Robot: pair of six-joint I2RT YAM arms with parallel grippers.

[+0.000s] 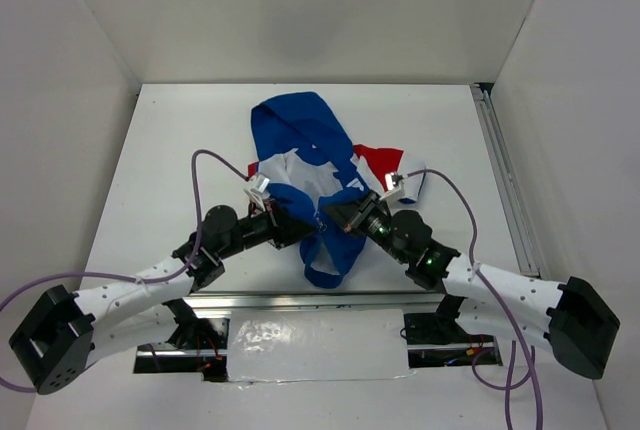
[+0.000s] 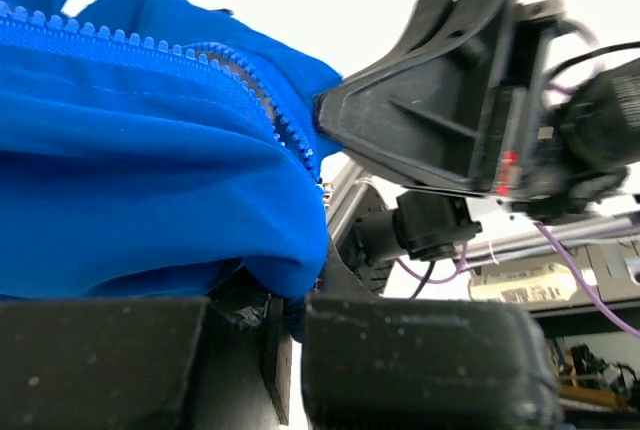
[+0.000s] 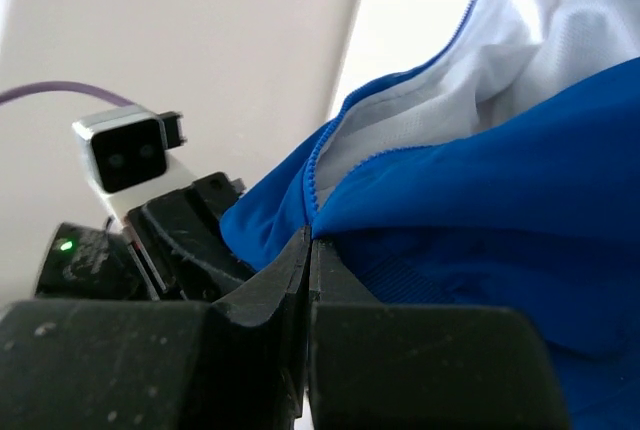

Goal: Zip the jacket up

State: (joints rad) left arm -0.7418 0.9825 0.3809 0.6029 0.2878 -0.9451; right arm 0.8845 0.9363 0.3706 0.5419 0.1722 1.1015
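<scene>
The jacket (image 1: 300,128) lies crumpled mid-table, blue with white lining and a red panel at its right. Both grippers meet at its zipper edge. My left gripper (image 1: 306,228) is shut on a fold of blue fabric; in the left wrist view the cloth (image 2: 130,170) with its zipper teeth (image 2: 285,130) hangs into the left gripper (image 2: 285,318). My right gripper (image 1: 336,212) is shut. In the right wrist view the right gripper (image 3: 308,242) has its tips pressed together at the jacket's (image 3: 500,180) zipper edge. What lies between the tips is hidden.
An aluminium rail (image 1: 505,180) runs along the table's right side and another (image 1: 300,300) along the near edge. White walls enclose the table. Purple cables (image 1: 200,175) loop over both arms. The right gripper's body (image 2: 430,110) sits close before the left wrist camera.
</scene>
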